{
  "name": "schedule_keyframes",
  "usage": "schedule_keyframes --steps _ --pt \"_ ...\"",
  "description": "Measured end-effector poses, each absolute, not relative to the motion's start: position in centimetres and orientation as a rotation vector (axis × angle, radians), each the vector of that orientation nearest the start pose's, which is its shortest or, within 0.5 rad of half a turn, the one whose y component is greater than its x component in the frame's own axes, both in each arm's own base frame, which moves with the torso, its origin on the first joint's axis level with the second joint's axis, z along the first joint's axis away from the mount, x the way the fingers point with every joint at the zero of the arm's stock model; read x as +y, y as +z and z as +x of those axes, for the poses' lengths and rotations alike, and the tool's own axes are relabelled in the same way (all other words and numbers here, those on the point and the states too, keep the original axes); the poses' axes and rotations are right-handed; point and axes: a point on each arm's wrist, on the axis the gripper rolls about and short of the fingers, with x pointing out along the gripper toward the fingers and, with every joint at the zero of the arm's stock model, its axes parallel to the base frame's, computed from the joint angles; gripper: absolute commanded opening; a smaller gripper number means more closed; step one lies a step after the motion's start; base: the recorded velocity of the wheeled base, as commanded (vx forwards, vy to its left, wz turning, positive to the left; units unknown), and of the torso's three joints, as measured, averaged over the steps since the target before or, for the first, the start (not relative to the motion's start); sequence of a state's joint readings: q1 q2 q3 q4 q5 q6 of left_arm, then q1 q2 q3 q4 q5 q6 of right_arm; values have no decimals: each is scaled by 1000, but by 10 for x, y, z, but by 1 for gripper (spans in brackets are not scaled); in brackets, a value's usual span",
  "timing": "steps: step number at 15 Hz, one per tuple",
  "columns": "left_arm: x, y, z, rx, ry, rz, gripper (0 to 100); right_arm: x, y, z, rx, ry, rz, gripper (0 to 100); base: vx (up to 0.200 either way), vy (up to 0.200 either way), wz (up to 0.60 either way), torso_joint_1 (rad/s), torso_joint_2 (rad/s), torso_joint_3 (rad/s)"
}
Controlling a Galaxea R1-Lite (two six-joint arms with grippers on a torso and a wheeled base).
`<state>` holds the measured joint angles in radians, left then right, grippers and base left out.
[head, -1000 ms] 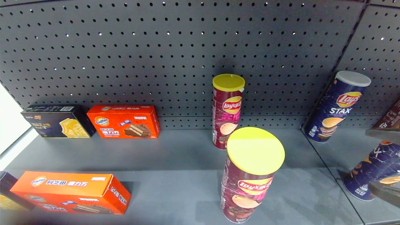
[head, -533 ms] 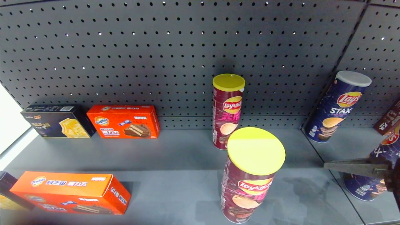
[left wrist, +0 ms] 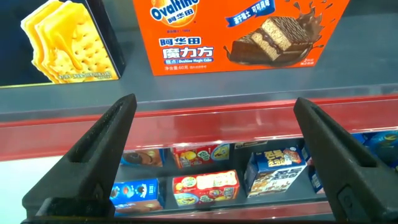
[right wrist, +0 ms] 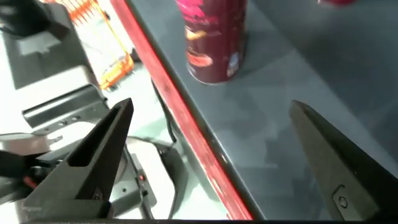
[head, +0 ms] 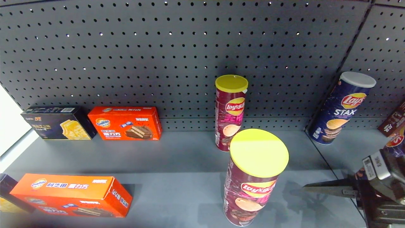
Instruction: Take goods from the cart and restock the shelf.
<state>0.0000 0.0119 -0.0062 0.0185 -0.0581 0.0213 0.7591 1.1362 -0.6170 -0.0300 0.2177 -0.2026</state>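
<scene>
Two maroon chip cans with yellow lids stand on the grey shelf (head: 177, 158), one at the back (head: 230, 112) and one near the front (head: 253, 179). A navy chip can with a grey lid (head: 340, 109) stands at the back right. A second navy can (head: 397, 141) is mostly hidden behind my right arm. One finger (head: 329, 190) of my right gripper points left, just right of the front maroon can. In the right wrist view my right gripper (right wrist: 211, 106) is open and empty over the shelf's edge, with a maroon can (right wrist: 214, 40) beyond it. My left gripper (left wrist: 214, 102) is open and empty before the shelf's red front strip (left wrist: 205, 121).
An orange wafer box (head: 125, 123) and a dark cracker box (head: 58, 123) sit at the back left. Another orange box (head: 71, 194) lies at the front left. A lower shelf with small boxes (left wrist: 205, 186) lies below the strip. An orange wire cart (right wrist: 106, 62) stands off the shelf.
My right gripper has come away from the navy can at the right edge and moved down and left, so its finger now points at the front maroon can. The goods have not moved.
</scene>
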Motion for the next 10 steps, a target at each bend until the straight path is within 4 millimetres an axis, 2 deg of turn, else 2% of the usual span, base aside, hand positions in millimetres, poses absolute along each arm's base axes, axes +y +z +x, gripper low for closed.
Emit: schedule_keyframes --steps 10 --pt "-1 76 -22 24 -58 20 100 139 203 150 455 936 -332 100 0 0 0 0 0 0"
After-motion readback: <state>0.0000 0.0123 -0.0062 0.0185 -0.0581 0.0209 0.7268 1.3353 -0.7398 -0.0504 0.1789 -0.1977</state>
